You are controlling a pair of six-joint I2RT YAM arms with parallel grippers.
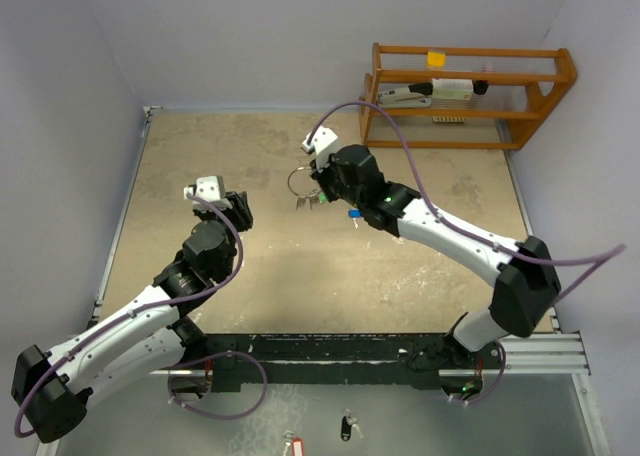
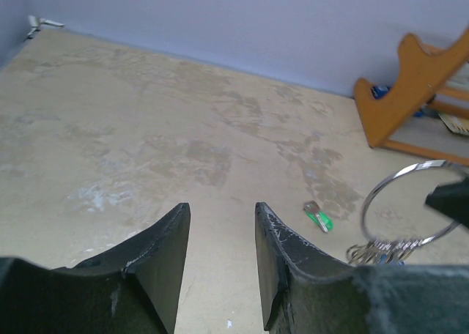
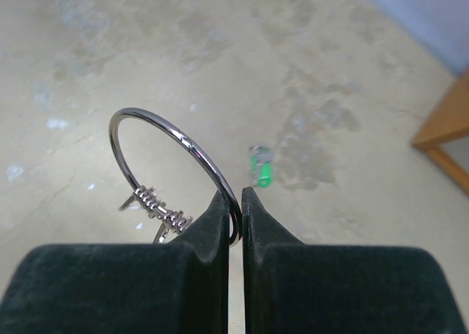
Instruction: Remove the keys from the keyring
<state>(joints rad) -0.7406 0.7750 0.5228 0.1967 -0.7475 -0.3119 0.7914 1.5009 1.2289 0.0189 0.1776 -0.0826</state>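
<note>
While my right hand (image 3: 234,202) is clamped on the keyring (image 3: 163,207) at centre frame, my left hand (image 2: 221,217) gapes empty, and the green key (image 3: 261,165) lies on the desk (image 3: 110,56) just right of the ring.

jaws parted and empty; green-headed key (image 2: 319,217) lies near the keyring (image 2: 382,251)

This looks like a robotics lab test cell. A white-and-black left arm (image 1: 110,331) and right arm (image 1: 455,238) are bolted to a metal rail (image 1: 545,348) at the near edge of a scuffed, stained beige worktop (image 1: 200,146). Purple cables (image 1: 398,141) loop off the arms. Plain pale walls (image 1: 250,36) box the worktop in on three sides. A wooden rack (image 1: 470,77) stands at the far right corner.
</note>
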